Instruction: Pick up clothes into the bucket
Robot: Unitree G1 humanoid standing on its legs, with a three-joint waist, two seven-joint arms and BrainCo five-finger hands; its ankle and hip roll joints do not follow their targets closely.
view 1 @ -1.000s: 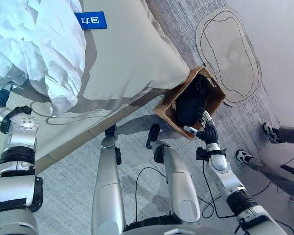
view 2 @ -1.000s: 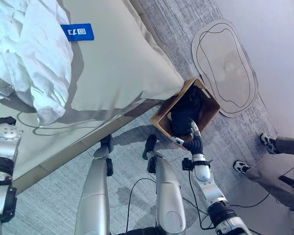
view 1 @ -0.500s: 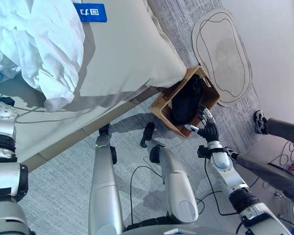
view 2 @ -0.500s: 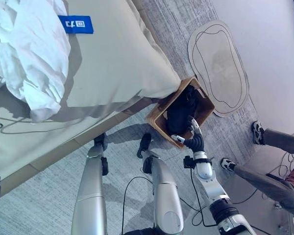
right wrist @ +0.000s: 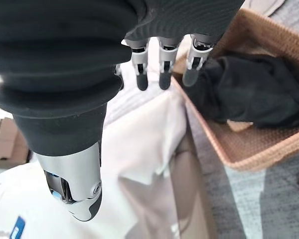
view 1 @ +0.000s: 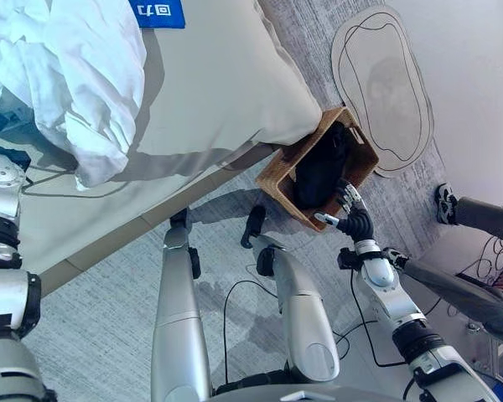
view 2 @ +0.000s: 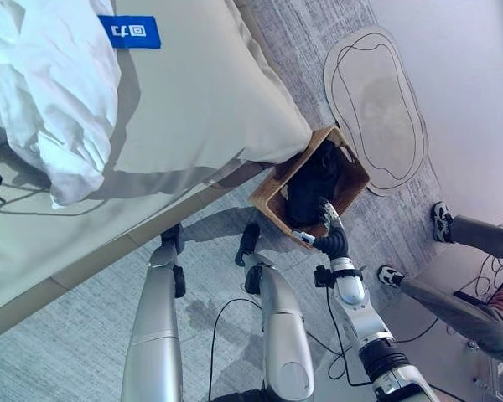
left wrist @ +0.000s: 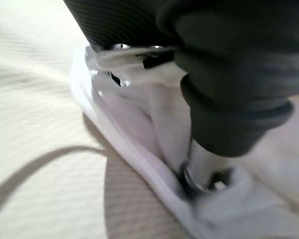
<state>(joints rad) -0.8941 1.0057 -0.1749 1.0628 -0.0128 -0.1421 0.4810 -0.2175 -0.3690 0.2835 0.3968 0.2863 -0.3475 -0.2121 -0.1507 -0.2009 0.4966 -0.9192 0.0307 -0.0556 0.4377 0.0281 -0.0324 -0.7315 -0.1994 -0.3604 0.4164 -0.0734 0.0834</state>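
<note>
A woven basket (view 1: pixel 283 186) stands on the floor against the bed's corner, with black clothes (view 1: pixel 318 172) inside it. My right hand (view 1: pixel 352 219) hovers over the basket's near rim, open, its fingers (right wrist: pixel 160 69) straight and holding nothing; the black clothes (right wrist: pixel 259 94) lie just past them. A rumpled white cloth (view 1: pixel 75 75) lies on the bed at the upper left. My left hand (left wrist: pixel 203 167) is sunk in that white cloth (left wrist: pixel 154 124), with folds caught between its thumb and its fingers.
The beige bed (view 1: pixel 218 84) fills the upper left, with a blue tag (view 1: pixel 159 10) on it. An oval rug (view 1: pixel 384 84) lies beyond the basket. A person's legs and shoe (view 1: pixel 446 203) are at the right, close to my right arm.
The whole picture has shifted a little. My right hand stays at the basket's near rim. The person's feet at the right have moved.
</note>
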